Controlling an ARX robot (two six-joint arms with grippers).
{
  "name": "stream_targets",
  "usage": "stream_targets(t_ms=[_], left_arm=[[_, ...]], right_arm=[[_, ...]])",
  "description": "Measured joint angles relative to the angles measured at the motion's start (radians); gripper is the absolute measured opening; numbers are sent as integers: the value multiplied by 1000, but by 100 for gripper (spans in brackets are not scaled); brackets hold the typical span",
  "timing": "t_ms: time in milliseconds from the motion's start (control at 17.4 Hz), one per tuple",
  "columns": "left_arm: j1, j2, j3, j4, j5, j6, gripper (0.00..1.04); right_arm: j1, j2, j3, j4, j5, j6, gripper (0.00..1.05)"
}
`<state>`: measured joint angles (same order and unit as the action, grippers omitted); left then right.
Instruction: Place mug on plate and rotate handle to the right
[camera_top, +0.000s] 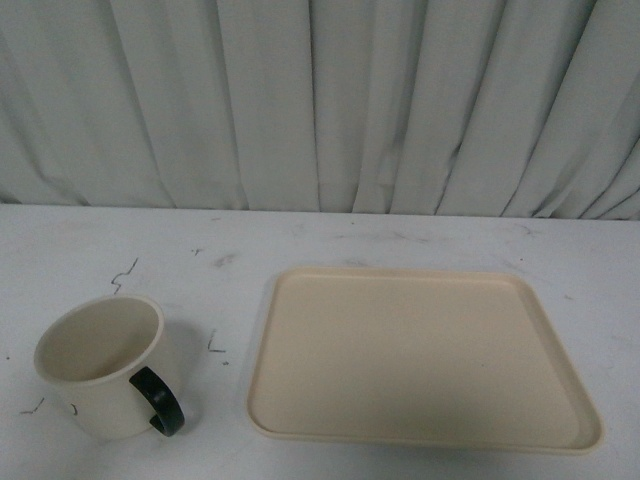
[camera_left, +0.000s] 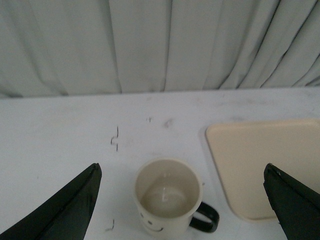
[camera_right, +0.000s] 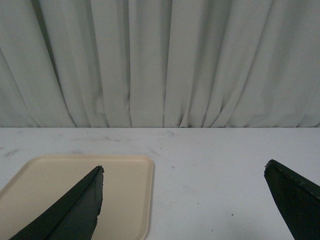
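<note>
The cream mug (camera_top: 100, 365) stands upright and empty on the white table, left of the beige plate (camera_top: 420, 355). Its dark handle (camera_top: 158, 402) points toward the front right. Neither arm shows in the front view. In the left wrist view the mug (camera_left: 166, 196) sits between the wide-open fingers of my left gripper (camera_left: 182, 172), its smiley face toward the camera and its handle (camera_left: 206, 220) turned toward the plate (camera_left: 265, 165). My right gripper (camera_right: 184, 172) is open over bare table, with the plate's corner (camera_right: 120, 190) under one finger.
A pale pleated curtain (camera_top: 320, 100) closes off the far edge of the table. Small dark scuff marks (camera_top: 122, 275) dot the tabletop (camera_top: 400, 240) near the mug.
</note>
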<state>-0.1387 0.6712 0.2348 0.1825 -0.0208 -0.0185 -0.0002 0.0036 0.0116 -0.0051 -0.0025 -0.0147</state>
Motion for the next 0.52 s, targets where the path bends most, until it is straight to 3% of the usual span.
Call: stream_targets(t_ms=[231, 519], left_arm=[[62, 316, 175, -134, 99, 19, 98], [205, 613, 329, -259, 233, 25, 98]], right_arm=[[0, 0, 0, 0, 0, 0, 98], [0, 0, 0, 0, 0, 0, 98]])
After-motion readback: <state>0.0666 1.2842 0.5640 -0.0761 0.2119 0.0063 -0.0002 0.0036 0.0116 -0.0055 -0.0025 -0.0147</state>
